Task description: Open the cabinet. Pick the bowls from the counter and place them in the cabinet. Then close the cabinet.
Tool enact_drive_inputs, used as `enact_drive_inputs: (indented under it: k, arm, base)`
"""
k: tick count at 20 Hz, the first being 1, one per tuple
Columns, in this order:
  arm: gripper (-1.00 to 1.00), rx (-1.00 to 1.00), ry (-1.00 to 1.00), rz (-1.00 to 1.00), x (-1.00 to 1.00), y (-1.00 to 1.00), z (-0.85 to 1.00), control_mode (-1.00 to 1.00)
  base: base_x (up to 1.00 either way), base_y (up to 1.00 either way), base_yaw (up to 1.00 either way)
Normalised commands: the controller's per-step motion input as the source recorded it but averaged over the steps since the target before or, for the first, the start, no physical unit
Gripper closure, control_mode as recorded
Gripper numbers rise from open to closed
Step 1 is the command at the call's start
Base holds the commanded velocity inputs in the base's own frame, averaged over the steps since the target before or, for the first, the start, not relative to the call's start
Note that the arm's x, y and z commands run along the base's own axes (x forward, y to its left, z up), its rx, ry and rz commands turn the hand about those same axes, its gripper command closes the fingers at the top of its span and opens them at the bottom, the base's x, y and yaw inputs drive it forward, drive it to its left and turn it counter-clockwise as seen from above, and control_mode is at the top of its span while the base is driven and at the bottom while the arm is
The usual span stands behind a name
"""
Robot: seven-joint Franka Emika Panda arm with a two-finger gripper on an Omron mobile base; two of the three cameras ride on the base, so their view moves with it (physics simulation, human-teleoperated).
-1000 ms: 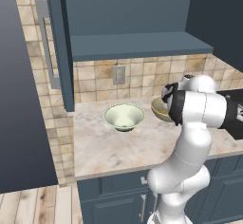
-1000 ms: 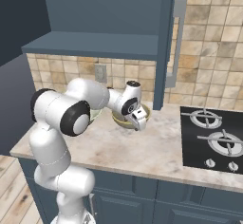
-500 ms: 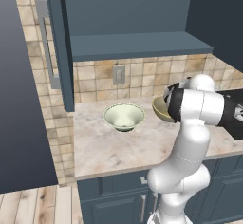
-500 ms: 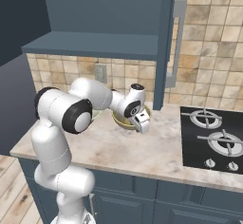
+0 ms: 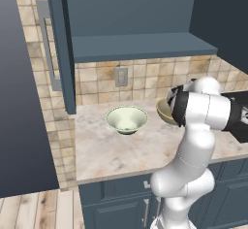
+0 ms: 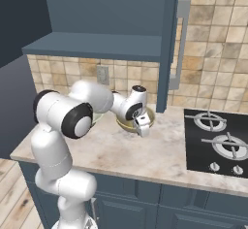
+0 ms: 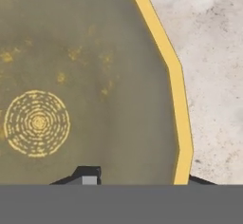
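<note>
On the beige marbled surface point(image 5: 121, 148), under the open cabinet point(image 5: 140, 46), sit the two bowls. The mustard yellow-brown bowl point(image 6: 127, 123) stands near the back wall, and the gripper point(image 6: 143, 127) is down at its rim on the side toward the stovetop point(image 6: 218, 143). In the hand view one dark fingertip point(image 7: 87, 175) rises inside the bowl over its speckled floor, while the other shows just outside the bright yellow rim, over the stone, so the jaws straddle the bowl's wall at a narrow gap; whether they already press on it I cannot tell. The pale cream-green bowl point(image 5: 127, 119) rests upright just beside it, farther from the stovetop, apart from the arm. Above, both dark blue-grey doors hang swung out, one with its long silver handle point(image 6: 179, 41) facing the room, and the shelf inside is bare. A tiled backsplash with a wall outlet point(image 5: 121, 76) runs behind the bowls.
</note>
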Motion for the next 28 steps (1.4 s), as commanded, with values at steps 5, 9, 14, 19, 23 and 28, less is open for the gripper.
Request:
enact_drive_inputs:
  k: [5,9,14,19,23,28]
  arm:
    - [1.00,0.00,-0.07,-0.28,-0.27,0.22,0.15,-1.00]
    - [1.00,0.00,-0.01,-0.16,-0.39,0.26,0.31,-1.00]
    - [1.00,0.00,0.01,-0.14,-0.36,0.29,0.38,-1.00]
    - [1.00,0.00,0.11,-0.15,-0.46,0.11,0.52,-1.00]
    - [1.00,0.00,0.01,-0.24,-0.69,0.00,0.54,-1.00]
    - [1.00,0.00,0.00,-0.27,-0.88,0.00,0.63,-1.00]
  base:
    - [0.00,0.00,0.00]
    - [0.00,0.00,0.00]
    - [0.00,0.00,0.00]
    - [0.00,0.00,0.00]
    - [0.00,0.00,0.00]
    - [0.00,0.00,0.00]
